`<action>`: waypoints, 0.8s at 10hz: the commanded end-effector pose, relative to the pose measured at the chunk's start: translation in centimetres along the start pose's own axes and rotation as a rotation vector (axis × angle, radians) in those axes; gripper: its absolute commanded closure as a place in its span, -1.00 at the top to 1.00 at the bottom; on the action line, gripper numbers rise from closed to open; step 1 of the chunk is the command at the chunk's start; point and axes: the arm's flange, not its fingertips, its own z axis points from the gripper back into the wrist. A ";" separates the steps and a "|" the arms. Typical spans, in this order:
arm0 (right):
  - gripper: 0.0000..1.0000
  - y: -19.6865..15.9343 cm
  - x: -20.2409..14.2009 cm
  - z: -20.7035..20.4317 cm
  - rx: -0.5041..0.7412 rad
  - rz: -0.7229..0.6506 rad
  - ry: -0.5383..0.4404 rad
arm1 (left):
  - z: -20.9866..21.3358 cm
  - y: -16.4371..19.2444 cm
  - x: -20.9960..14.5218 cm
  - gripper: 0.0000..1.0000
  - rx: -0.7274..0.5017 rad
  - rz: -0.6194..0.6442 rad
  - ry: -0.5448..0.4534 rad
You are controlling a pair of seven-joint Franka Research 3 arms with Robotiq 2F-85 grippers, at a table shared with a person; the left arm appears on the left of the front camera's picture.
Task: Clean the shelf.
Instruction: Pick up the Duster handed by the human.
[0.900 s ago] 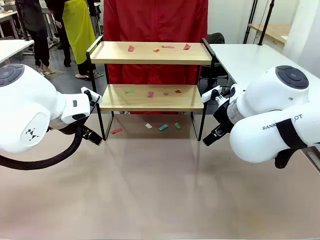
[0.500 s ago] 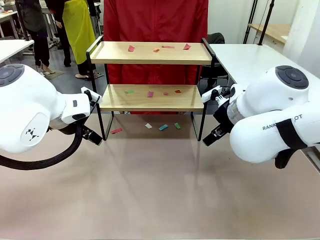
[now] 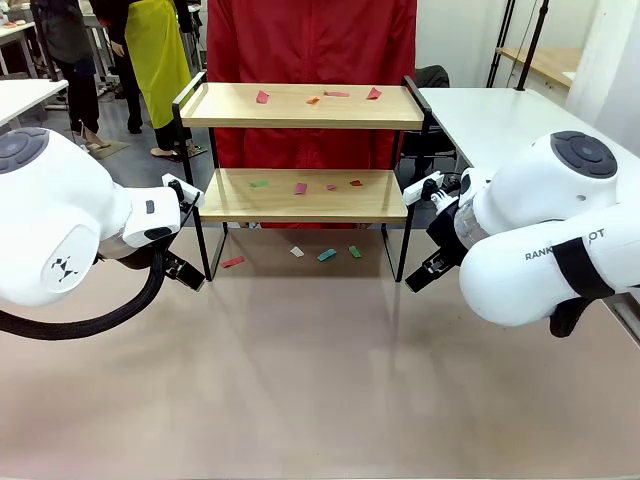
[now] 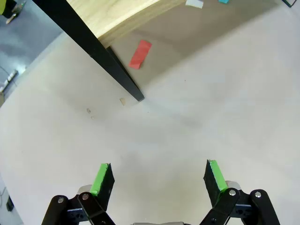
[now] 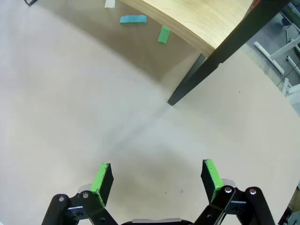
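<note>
Green-padded, the left gripper (image 4: 159, 176) and right gripper (image 5: 157, 176) both stand wide apart and empty, each over the table (image 3: 320, 390) beside a near leg of the shelf (image 3: 300, 195), one at its left and one at its right. White arm bodies hide only part of both grippers in the front view. The shelf stands at the table's far middle, its boards cut off in the wrist views, with small coloured scraps (image 3: 300, 187) on and under it, their material unclear.

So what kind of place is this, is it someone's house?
Probably a robot lab or workshop, not a house: two big white robot arms face a small two-tier light wooden shelf with a thin black metal frame, and plain white work tables stand nearby.
</note>
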 end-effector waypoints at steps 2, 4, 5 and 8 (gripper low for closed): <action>1.00 -1.4 1.2 1.3 -0.019 -0.013 -0.022 | 1.8 0.6 0.8 1.00 -0.041 0.001 -0.019; 1.00 -4.9 2.2 4.0 0.020 -0.066 -0.053 | 5.5 3.5 1.6 1.00 -0.166 0.017 -0.030; 1.00 -7.3 1.8 5.9 0.047 -0.091 -0.088 | 7.6 5.4 1.4 1.00 -0.221 -0.001 -0.032; 1.00 -15.7 -1.1 10.1 0.138 -0.058 -0.239 | 12.2 10.9 0.0 1.00 -0.369 -0.144 -0.081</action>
